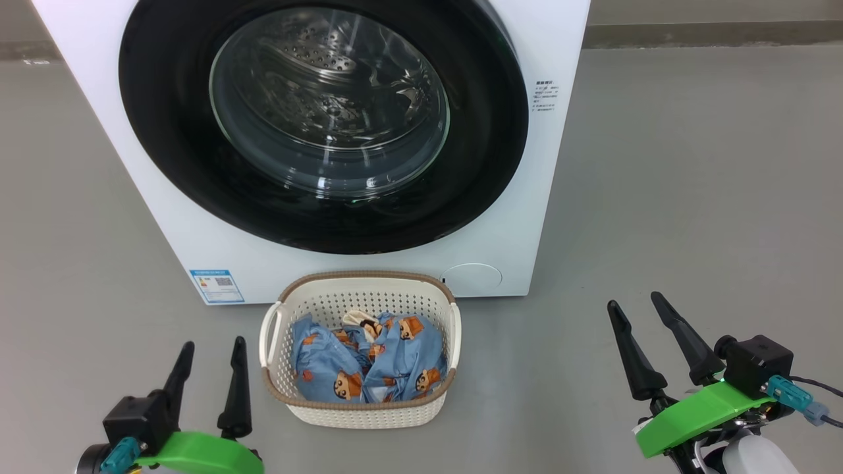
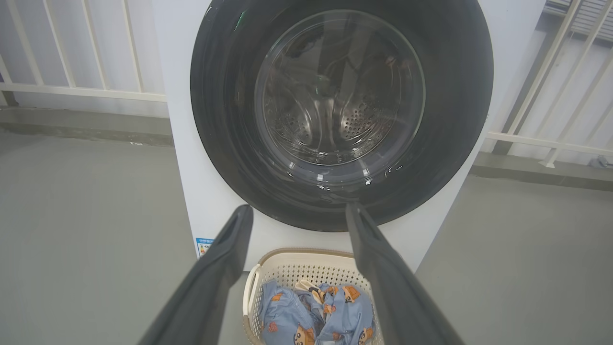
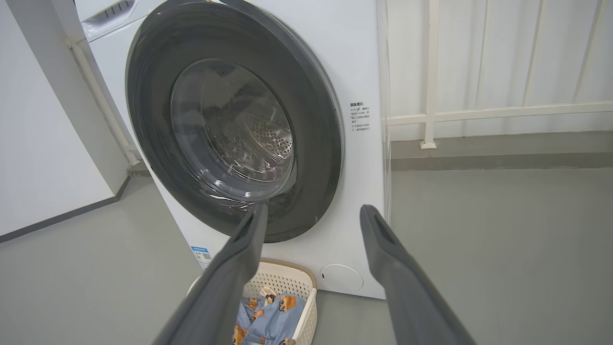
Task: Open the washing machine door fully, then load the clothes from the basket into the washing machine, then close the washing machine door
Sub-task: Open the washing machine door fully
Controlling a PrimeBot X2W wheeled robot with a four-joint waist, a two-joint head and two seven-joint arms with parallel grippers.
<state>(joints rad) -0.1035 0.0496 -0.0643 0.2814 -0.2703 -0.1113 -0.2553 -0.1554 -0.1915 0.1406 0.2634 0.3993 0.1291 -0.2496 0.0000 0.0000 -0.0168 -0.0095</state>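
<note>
I am facing the white washing machine [image 1: 514,230], which is filling my twelve o'clock in the head view, with its black-rimmed washing machine door [image 1: 164,131] lying shut against the front. The basket [image 1: 362,413] is sitting on the grey floor [image 1: 691,164] at the machine's six o'clock, just before it, and is holding the blue printed clothes [image 1: 395,359]. My left gripper [image 1: 214,342] is hovering at seven o'clock and my right gripper [image 1: 633,299] at four o'clock, both with fingers spread wide and touching nothing.
</note>
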